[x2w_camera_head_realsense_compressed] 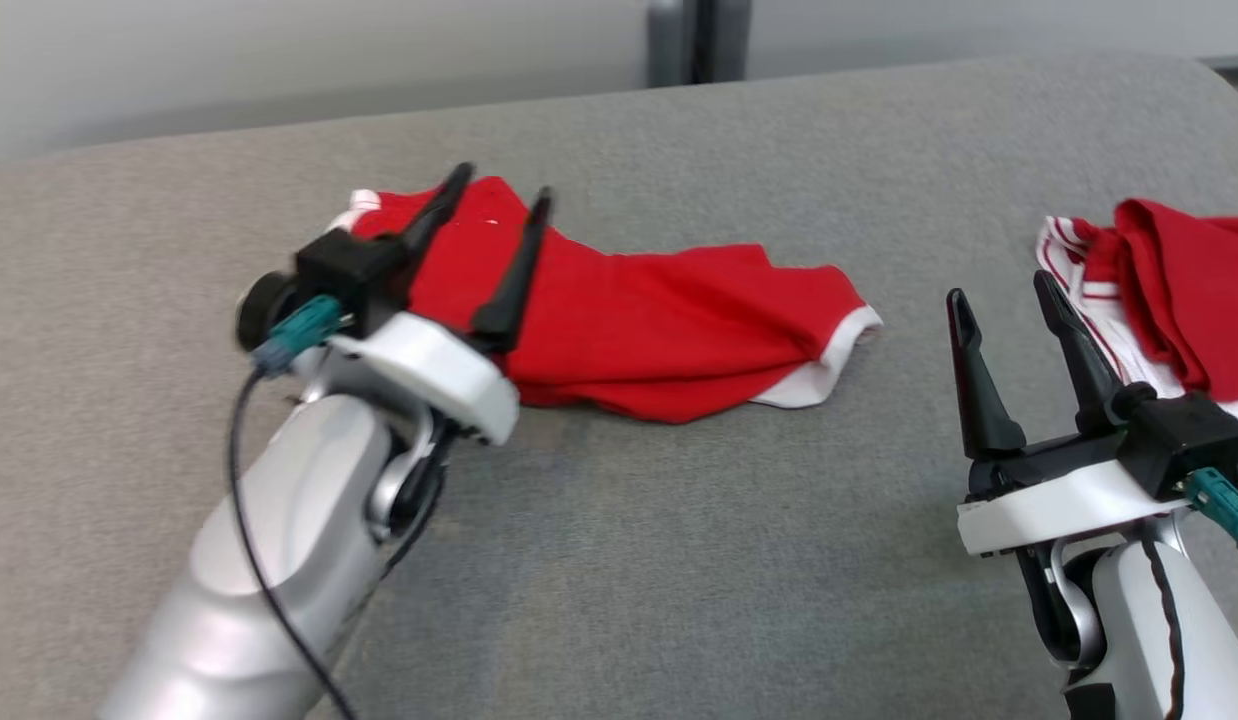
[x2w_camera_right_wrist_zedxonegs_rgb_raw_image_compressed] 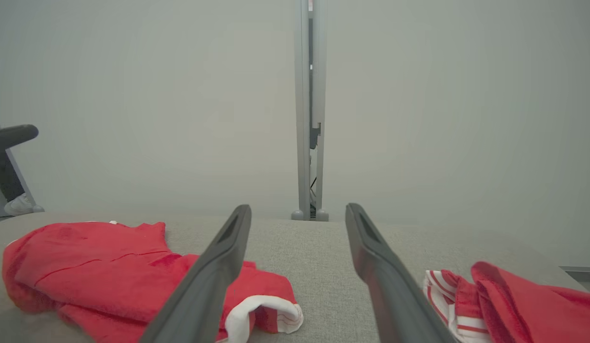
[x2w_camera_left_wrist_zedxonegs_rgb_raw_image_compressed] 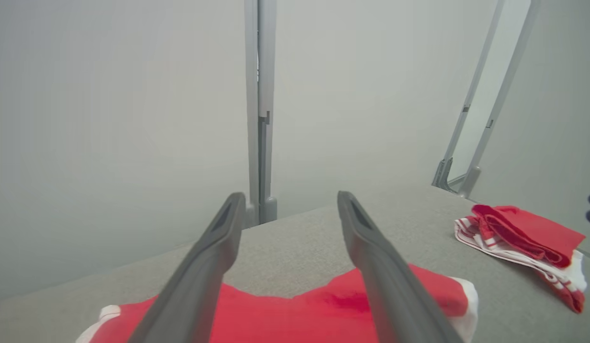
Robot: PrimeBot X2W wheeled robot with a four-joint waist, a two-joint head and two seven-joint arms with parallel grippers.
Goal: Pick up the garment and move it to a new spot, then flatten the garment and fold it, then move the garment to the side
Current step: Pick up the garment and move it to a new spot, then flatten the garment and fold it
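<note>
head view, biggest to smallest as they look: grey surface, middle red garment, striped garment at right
1. grey surface
2. middle red garment
3. striped garment, though the frame edge cuts it off, so its full size is unsure

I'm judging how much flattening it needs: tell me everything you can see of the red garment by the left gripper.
The red garment is soft-looking cloth with white trim at its right end and a white edge at its left. It lies bunched and creased, stretched sideways, on the grey fabric surface. The left gripper hangs open over its left end; it does not touch it.
</note>
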